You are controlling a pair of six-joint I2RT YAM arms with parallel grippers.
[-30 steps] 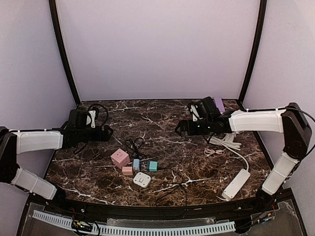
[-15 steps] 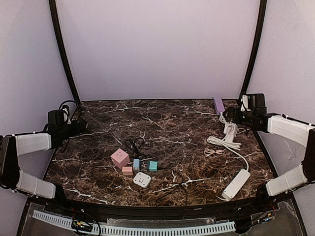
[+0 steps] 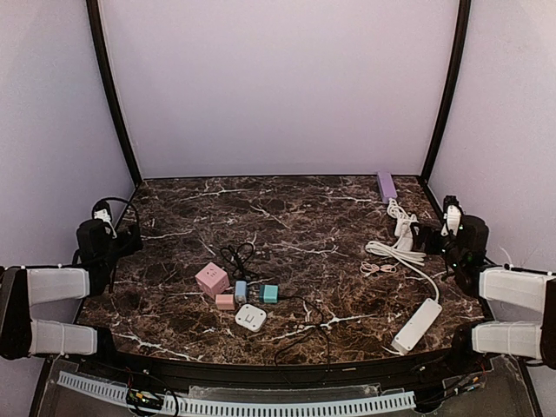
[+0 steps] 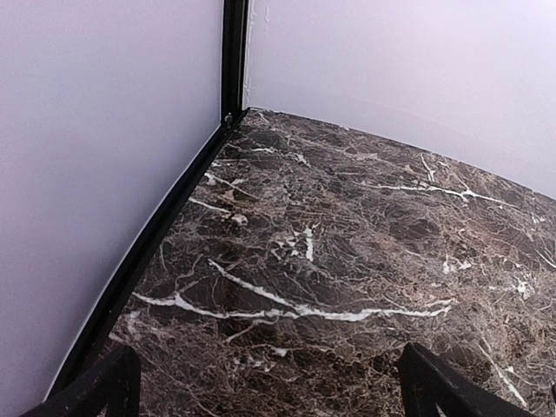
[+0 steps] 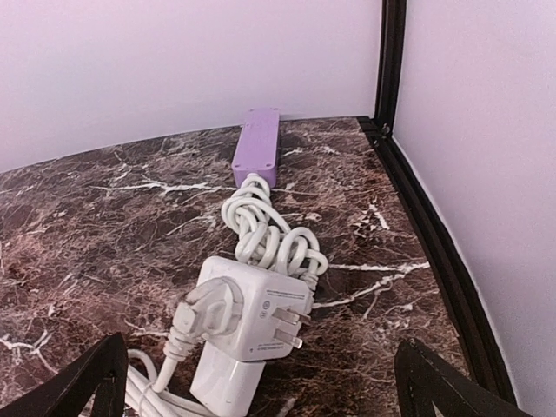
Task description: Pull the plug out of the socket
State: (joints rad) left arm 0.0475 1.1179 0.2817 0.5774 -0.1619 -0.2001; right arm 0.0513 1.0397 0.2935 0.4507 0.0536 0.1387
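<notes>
If lettered — socket [image 3: 212, 279] markings illegible.

two pink blocks: one cube socket [image 3: 212, 279] and one smaller flat block [image 3: 225, 301]; one blue block [image 3: 241, 291], one teal block [image 3: 270, 294] and one white square adapter [image 3: 250, 318]. two power strips: one long white strip [image 3: 417, 324] and one purple strip [image 3: 386, 185]; one white charger [image 5: 252, 317] with one coiled white cord [image 5: 269, 230]; one thin pink cable [image 3: 380, 268]; black cables [image 3: 233, 256] too tangled to count; two robot arms, the left arm [image 3: 56, 282] and the right arm [image 3: 512, 287].
</notes>
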